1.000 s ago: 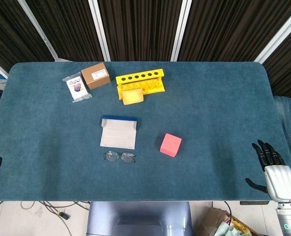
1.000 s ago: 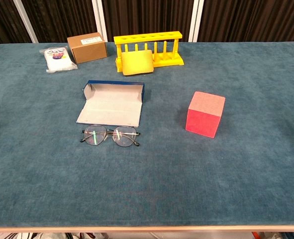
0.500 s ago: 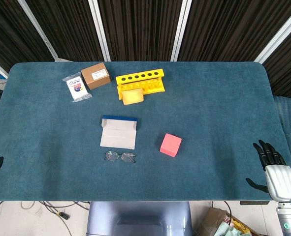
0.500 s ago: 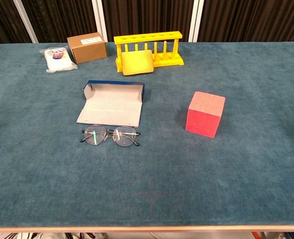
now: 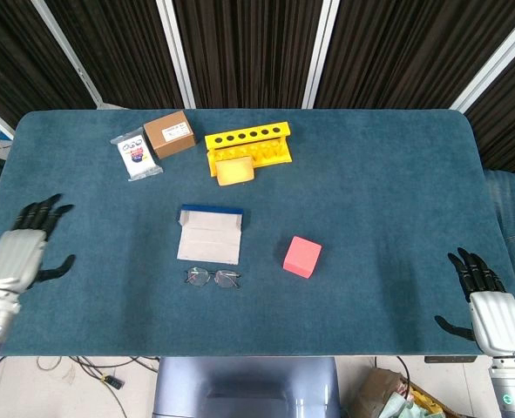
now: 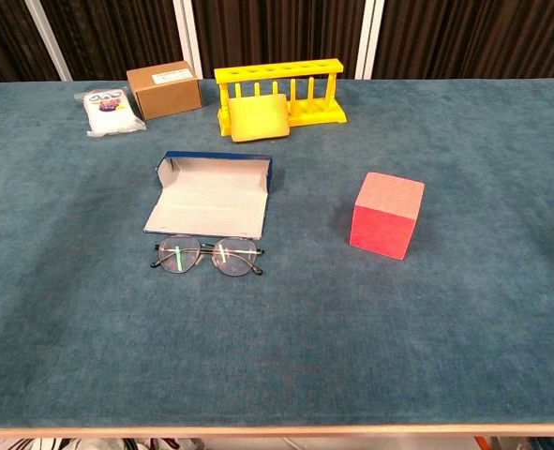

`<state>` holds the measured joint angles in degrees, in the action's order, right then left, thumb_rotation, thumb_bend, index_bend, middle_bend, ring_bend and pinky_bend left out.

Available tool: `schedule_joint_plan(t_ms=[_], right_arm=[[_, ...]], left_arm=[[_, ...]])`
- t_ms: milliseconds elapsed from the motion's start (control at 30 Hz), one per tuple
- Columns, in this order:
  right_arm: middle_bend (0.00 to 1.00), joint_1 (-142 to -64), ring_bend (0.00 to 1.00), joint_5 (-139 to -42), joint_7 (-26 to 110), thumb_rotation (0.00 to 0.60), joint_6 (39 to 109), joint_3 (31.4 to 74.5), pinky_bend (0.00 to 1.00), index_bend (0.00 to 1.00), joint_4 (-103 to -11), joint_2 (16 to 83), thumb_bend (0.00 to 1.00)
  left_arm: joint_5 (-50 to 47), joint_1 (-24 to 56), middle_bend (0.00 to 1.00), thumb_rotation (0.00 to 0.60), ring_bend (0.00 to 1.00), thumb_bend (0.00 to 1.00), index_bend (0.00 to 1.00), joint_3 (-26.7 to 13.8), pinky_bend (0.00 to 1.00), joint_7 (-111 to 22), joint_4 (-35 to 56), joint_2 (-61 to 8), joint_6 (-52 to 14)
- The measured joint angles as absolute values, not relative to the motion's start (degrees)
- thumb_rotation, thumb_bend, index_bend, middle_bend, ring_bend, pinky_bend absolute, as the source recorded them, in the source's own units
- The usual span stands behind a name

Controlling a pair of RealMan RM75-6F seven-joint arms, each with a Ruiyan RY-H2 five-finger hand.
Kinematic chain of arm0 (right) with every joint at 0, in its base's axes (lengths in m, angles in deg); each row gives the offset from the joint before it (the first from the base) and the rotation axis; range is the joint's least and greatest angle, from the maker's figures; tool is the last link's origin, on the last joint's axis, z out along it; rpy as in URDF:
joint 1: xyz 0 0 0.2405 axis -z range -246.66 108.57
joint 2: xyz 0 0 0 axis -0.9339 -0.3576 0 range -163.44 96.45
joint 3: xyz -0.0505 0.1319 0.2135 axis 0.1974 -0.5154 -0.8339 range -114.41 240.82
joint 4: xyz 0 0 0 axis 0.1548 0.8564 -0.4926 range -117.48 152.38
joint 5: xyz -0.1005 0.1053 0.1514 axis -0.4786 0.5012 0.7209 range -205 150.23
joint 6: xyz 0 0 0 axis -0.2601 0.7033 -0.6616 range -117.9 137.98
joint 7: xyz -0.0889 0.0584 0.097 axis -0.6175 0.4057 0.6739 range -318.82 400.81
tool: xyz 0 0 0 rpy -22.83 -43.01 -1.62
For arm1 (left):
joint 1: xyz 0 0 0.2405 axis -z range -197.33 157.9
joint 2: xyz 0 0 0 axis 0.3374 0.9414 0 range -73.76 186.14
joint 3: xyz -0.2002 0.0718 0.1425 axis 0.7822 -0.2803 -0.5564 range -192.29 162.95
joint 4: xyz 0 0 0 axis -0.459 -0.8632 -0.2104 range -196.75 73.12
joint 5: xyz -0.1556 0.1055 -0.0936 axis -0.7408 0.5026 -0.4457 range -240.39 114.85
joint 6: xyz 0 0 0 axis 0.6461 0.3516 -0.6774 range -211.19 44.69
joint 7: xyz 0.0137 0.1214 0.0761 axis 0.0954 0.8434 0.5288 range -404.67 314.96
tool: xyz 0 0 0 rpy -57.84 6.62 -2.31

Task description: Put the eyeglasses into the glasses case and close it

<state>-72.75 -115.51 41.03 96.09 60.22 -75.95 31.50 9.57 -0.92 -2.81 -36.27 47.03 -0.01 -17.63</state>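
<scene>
Left hand [image 5: 17,252] is the change: half a second ago only a dark fingertip showed at the table's [image 5: 379,183] left edge, now the whole hand is over the cloth, fingers spread, holding nothing. Right hand [image 5: 486,300] sits at the near right corner as before, fingers apart, empty. Glasses [image 6: 208,256] lie folded on the cloth just in front of the case [image 6: 211,194], which lies open, lid flap toward the robot (neither has shifted). Pink cube [image 6: 387,214] is off to the right. Likely meaning: reach is starting, left hand is the nearer one for the glasses; nothing grasped yet, task barely begun.
</scene>
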Motion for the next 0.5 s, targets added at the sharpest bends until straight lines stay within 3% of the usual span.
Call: schedule_joint_plan(t_ms=[200, 500], right_arm=[[0.0, -72.8, 0.0, -115.1, 40.8, 0.6, 95.7, 60.2, 0.18, 0.0, -76.2, 31.5, 0.0], [0.0, -72.9, 0.0, -114.4, 41.2, 0.6, 95.1, 60.1, 0.18, 0.0, -76.6, 31.1, 0.0]], left_arm=[[-2.3, 7.1, 0.01, 0.6, 0.0, 0.29, 0.33, -0.7, 0.0, -28.9, 50.3, -1.5, -24.3], [-15.6, 17.0, 0.05, 0.6, 0.0, 0.29, 0.42, -0.8, 0.0, -16.0, 50.6, -12.8, -24.8]])
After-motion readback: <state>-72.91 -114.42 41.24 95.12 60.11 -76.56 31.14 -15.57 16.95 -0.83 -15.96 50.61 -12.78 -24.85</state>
